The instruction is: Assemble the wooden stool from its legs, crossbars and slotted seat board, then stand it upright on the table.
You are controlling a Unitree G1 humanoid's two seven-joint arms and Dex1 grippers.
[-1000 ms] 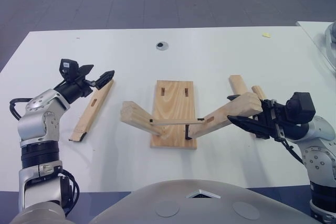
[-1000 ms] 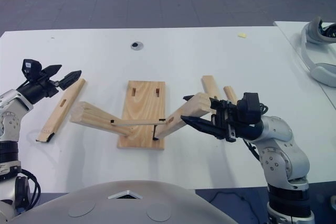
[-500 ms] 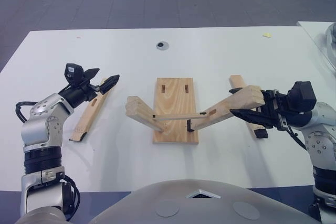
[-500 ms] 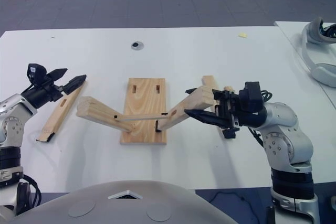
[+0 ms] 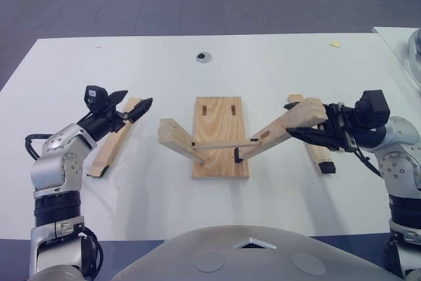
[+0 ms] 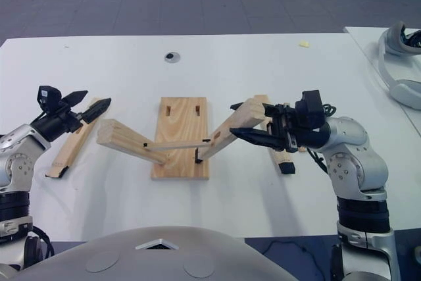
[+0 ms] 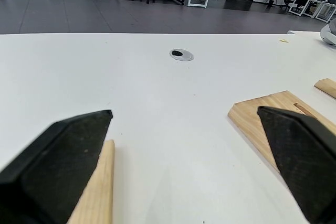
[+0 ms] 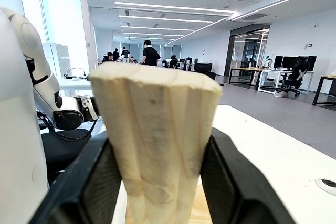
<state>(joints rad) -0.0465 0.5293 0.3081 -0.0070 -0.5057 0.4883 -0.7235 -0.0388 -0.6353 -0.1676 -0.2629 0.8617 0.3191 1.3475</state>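
Left eye view: clamps the right gripper [image 5: 291,118] on the raised outer end of the held leg [image 5: 279,131], fingers [image 8: 79,187] pressed against both sides of the wood, seemingly to steer the half-built frame from one end. Joins that leg through a thin crossbar [image 5: 223,144] to a second leg [image 5: 177,139], both lower ends resting on the seat board [image 5: 220,120], itself flat mid-worktop with two slots facing up. Looks like tilting the frame over the board for aiming the leg ends at slots; cannot tell the seating of either end. Hangs the left gripper [image 5: 135,99] just over the far end of a loose leg [image 5: 113,141] near the left edge of the worktop [image 5: 276,64], fingers [image 7: 58,156] spread wide with nothing between, probably poised for a pick. Has a spare leg [image 5: 320,156] flat toward the right edge, partly beneath the right gripper. Puts the task around midway at best: frame partial, two legs unattached, stool not yet upright.
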